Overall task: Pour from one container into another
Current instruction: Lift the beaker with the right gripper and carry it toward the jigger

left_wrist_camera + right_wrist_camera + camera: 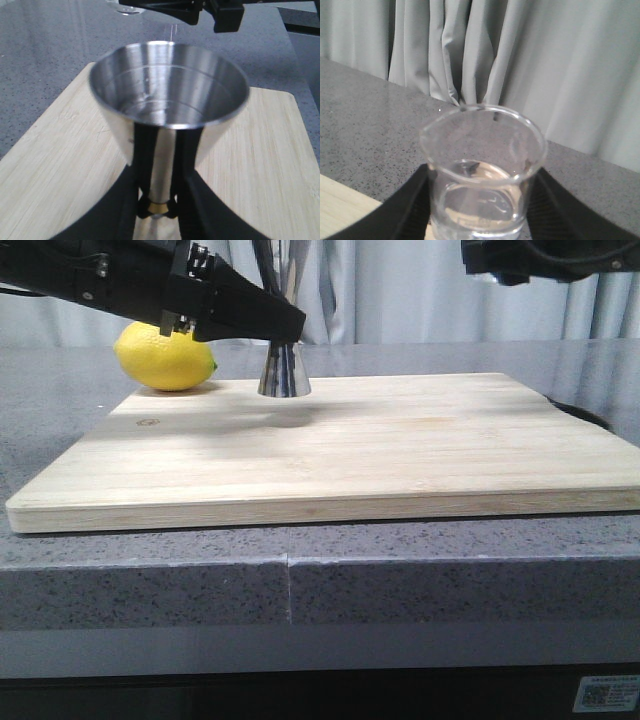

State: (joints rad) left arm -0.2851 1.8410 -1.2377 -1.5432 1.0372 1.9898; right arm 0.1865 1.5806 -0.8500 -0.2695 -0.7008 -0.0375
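Jigger (167, 115) is clamped at its waist by the left gripper (159, 200), in the air above the cutting board (400, 450) near the lemon (165, 357). Beaker (482, 172), upright and apparently part-filled, is held aloft by the right gripper (480, 220). Pouring is judged unfinished.

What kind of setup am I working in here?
Likely a mock kitchen or bar counter: a grey stone-look counter, a wooden cutting board, a lemon and a steel jigger, with curtains behind.

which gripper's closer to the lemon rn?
Left. The left gripper grips the jigger just beside the lemon; the right gripper, holding the beaker, is up at the far right.
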